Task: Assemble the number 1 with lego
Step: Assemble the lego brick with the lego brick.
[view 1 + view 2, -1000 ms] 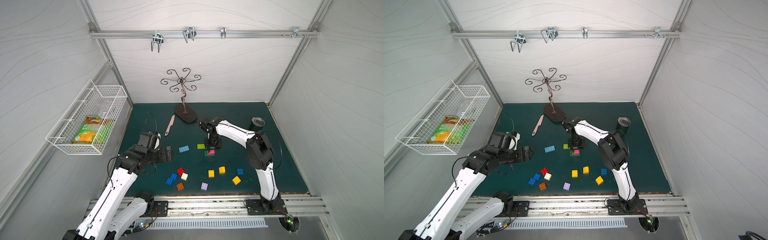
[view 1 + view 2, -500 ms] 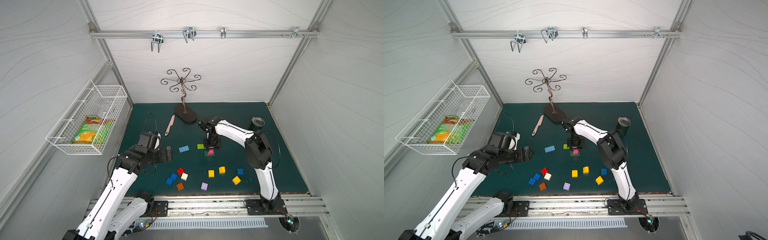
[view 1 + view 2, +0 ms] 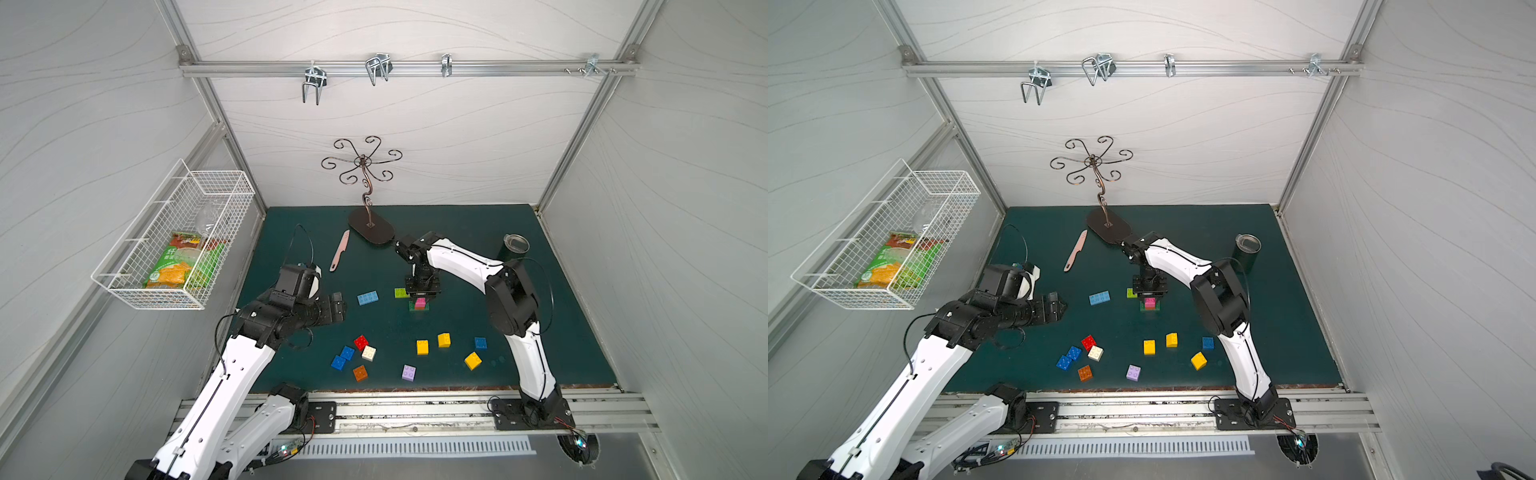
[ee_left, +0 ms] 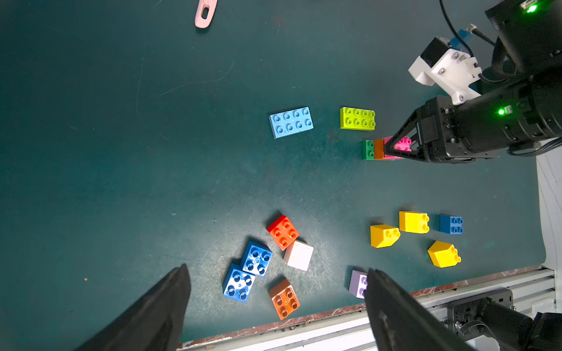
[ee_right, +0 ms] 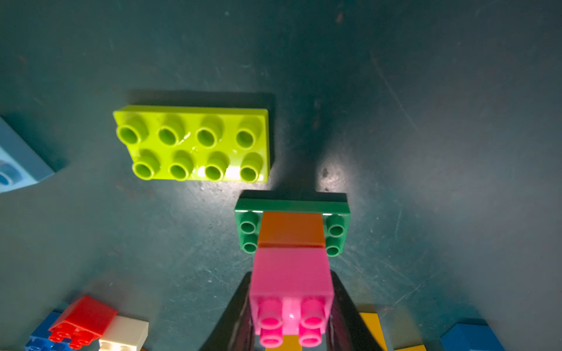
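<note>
Your right fingers (image 3: pixel 421 294) are clamped on the pink brick (image 5: pixel 290 279), one finger on each side of it. This pink brick sits on an orange brick (image 5: pixel 290 228). The orange one sits on the middle of a dark-green brick (image 5: pixel 292 205), which lies flat on the desk (image 3: pixel 457 232) with two free studs showing at each end. The three together make a small upright stack near the middle of the desk.

Just beside the stack, a little to the left and further back, lies the lime brick (image 5: pixel 191 142), studs up and apart from the stack. The light-blue brick (image 3: pixel 368 298) lies further left again.

Your left fingers (image 3: pixel 338 306) stand wide apart and hold nothing. They hang over the left part of the desk, well apart from the stack.

Nearer to the front edge you see loose square bricks. A red brick (image 3: pixel 360 342) lies just beside a white brick (image 3: pixel 368 353), a lilac brick (image 3: pixel 408 372) lies alone, and there are also yellow and blue ones. The pink knife (image 3: pixel 340 250) lies near the back, apart from all the bricks.
</note>
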Robot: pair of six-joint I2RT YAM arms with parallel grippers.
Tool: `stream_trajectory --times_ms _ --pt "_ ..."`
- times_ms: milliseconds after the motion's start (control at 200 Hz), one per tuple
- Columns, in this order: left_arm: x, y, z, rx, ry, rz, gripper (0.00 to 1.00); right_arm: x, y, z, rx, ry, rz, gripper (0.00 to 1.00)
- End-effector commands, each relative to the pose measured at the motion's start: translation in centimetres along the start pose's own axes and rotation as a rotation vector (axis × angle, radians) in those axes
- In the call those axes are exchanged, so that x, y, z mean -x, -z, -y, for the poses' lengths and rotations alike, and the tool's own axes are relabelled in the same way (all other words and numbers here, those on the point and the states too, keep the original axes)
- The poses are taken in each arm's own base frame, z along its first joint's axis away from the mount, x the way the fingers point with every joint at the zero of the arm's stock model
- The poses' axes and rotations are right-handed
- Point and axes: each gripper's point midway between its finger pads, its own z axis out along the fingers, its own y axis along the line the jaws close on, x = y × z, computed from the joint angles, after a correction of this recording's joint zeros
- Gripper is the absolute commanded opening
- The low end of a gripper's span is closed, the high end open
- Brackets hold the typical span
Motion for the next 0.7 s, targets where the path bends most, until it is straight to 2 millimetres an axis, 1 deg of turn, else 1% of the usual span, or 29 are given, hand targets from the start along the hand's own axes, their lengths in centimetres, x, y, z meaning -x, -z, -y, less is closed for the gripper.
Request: stream_trajectory --times_ms 0,215,540,695 --pt "0.8 0.4 0.5 -0.023 -0.009 0.043 0.95 -0.2 -3.4 0.9 -0.075 0.016 -0.054 0.09" --pt "0.8 0.3 0.5 -0.020 -0.009 0.042 0.95 0.2 -4.6 0.9 -0.099 0.039 -0.078 0.08" --pt "0.8 0.1 0.4 -0.016 -0.008 0.035 0.95 0.1 -7.5 1.6 -0.139 0.058 -0.134 0.08" --pt "0.8 0.0 0.4 -0.014 -0.008 0.031 0.95 0.4 -8.0 1.7 -0.139 0.070 -0.132 0.08"
